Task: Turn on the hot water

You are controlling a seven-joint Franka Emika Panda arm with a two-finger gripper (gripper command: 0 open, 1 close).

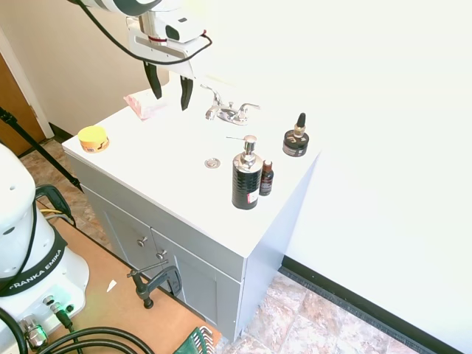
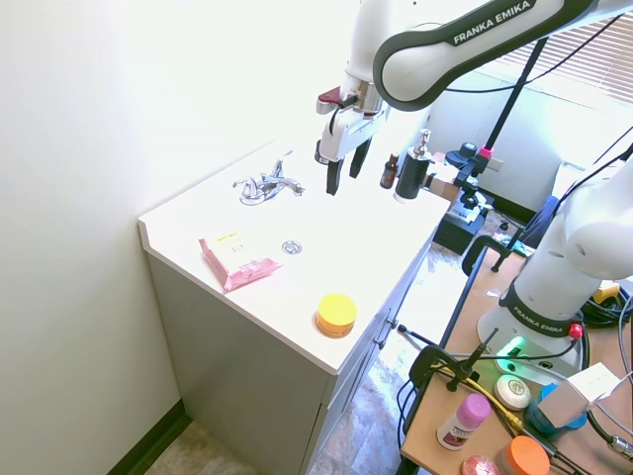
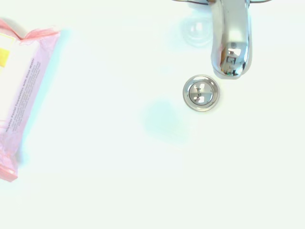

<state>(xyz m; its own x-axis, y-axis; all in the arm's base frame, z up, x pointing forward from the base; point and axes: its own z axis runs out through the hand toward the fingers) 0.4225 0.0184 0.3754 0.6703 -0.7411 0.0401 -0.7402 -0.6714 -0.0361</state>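
Note:
The small chrome faucet point(image 1: 230, 112) point(image 2: 265, 186) stands at the back of the white vanity top, and no water runs from it. Its slim left-side lever point(image 1: 212, 96) point(image 2: 244, 184) is on the side of the pink packet; the matching right-side lever point(image 1: 248, 108) points the other way. My gripper point(image 1: 170, 102) point(image 2: 342, 183) hangs open above the basin, fingers pointing down, in front of the left lever and apart from it, holding nothing. In the wrist view the spout point(image 3: 230, 47) ends just above the round drain point(image 3: 201, 93).
A pink packet point(image 1: 145, 105) point(image 2: 237, 261) point(image 3: 21, 95) and a yellow tin point(image 1: 94, 138) point(image 2: 336, 314) lie on the left of the counter. A black soap pump bottle point(image 1: 245, 181) point(image 2: 412, 170), a small brown bottle point(image 1: 266, 179) and a dark jar point(image 1: 296, 140) stand on the right. The wall rises directly behind the faucet.

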